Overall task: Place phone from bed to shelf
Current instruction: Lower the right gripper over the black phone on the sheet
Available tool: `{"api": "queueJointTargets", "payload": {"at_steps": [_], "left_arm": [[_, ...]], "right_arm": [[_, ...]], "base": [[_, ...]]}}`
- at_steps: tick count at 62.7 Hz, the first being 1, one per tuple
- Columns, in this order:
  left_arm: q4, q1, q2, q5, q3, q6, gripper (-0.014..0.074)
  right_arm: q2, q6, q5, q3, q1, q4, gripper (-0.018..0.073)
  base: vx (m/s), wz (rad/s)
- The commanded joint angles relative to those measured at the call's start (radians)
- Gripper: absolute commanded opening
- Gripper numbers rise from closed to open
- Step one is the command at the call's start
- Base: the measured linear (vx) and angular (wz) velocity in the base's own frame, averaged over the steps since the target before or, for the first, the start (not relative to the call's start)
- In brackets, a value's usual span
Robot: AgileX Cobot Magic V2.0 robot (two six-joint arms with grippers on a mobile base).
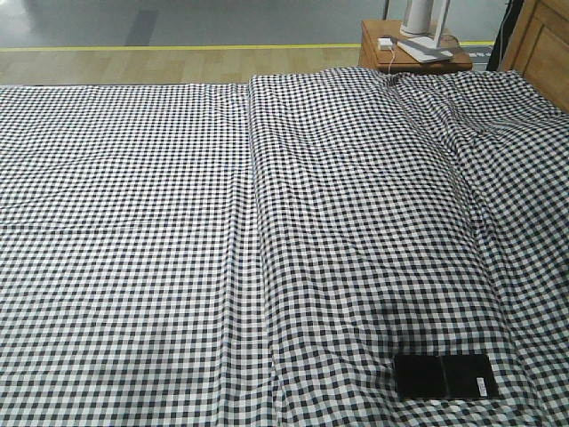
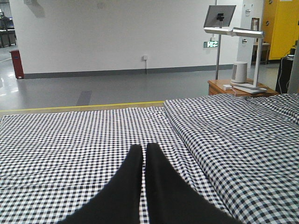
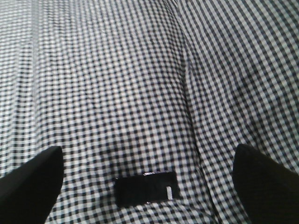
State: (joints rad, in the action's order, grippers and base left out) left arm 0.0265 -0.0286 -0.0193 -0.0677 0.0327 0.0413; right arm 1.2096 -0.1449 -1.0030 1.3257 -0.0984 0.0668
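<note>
The phone [image 1: 443,376], a thin glossy black slab with a centre crease and a small white sticker, lies flat on the bed [image 1: 178,222] near its front right corner. From the right wrist view the phone [image 3: 147,188] shows between the wide-apart fingers of my right gripper [image 3: 148,161], which is open and is not yet above it. My left gripper [image 2: 144,149] is shut with nothing in it, held low over the checked sheet [image 2: 70,140]. The shelf is out of view.
A small orange-brown nightstand [image 1: 404,60] with a white lamp base and a charger stands past the bed's far right corner. A wooden cabinet [image 1: 542,44] is at the far right. A raised fold [image 1: 253,222] runs down the sheet's middle.
</note>
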Motion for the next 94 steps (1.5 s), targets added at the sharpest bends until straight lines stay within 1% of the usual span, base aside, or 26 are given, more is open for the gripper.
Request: {"api": "queueJointTargets", "payload": {"at_steps": [1, 3, 7, 15, 24, 31, 37, 47, 54, 66, 79, 87, 94], "left_arm": [[0.011, -0.005, -0.006, 0.074, -0.025, -0.009, 0.0001], [0.011, -0.005, -0.006, 0.074, -0.025, -0.009, 0.0001], [0.011, -0.005, -0.006, 0.074, -0.025, -0.009, 0.0001], [0.011, -0.005, -0.006, 0.074, -0.025, -0.009, 0.0001], [0.011, -0.005, -0.006, 0.074, -0.025, -0.009, 0.0001], [0.011, -0.005, -0.006, 0.074, -0.025, -0.009, 0.0001], [0.011, -0.005, -0.006, 0.074, -0.025, -0.009, 0.0001], [0.011, -0.005, -0.006, 0.074, -0.025, -0.009, 0.0001], [0.011, -0.005, -0.006, 0.074, -0.025, -0.009, 0.0001], [0.011, -0.005, -0.006, 0.074, -0.025, -0.009, 0.0001], [0.011, -0.005, -0.006, 0.074, -0.025, -0.009, 0.0001], [0.011, -0.005, -0.006, 0.074, -0.025, -0.009, 0.0001], [0.011, -0.005, -0.006, 0.074, -0.025, -0.009, 0.0001]], "right_arm": [[0.055, 0.001, 0.04, 0.053, -0.086, -0.01, 0.0694], [0.08, 0.022, 0.041, 0.053, -0.128, -0.04, 0.0693], [0.134, 0.106, 0.037, 0.053, -0.208, -0.123, 0.069], [0.247, 0.268, 0.038, 0.053, -0.325, -0.302, 0.0685], [0.388, 0.405, 0.043, 0.053, -0.397, -0.444, 0.0676], [0.498, 0.487, 0.042, 0.053, -0.431, -0.478, 0.0672], [0.59, 0.537, 0.042, 0.053, -0.446, -0.483, 0.0668], [0.743, 0.665, 0.051, 0.053, -0.454, -0.483, 0.0662], [0.85, 0.75, 0.067, 0.053, -0.454, -0.507, 0.0658], [0.996, 0.87, 0.099, 0.053, -0.454, -0.573, 0.0652], [1.16, 0.999, 0.13, 0.055, -0.454, -0.668, 0.0651], [1.268, 1.042, 0.117, 0.093, -0.454, -0.712, 0.0647], [1.344, 1.082, 0.064, 0.137, -0.454, -0.746, 0.0643]], "base": [[0.0, 0.0], [0.0, 0.0], [0.0, 0.0], [0.0, 0.0], [0.0, 0.0], [0.0, 0.0], [0.0, 0.0], [0.0, 0.0], [0.0, 0.0], [0.0, 0.0], [0.0, 0.0], [0.0, 0.0], [0.0, 0.0]]}}
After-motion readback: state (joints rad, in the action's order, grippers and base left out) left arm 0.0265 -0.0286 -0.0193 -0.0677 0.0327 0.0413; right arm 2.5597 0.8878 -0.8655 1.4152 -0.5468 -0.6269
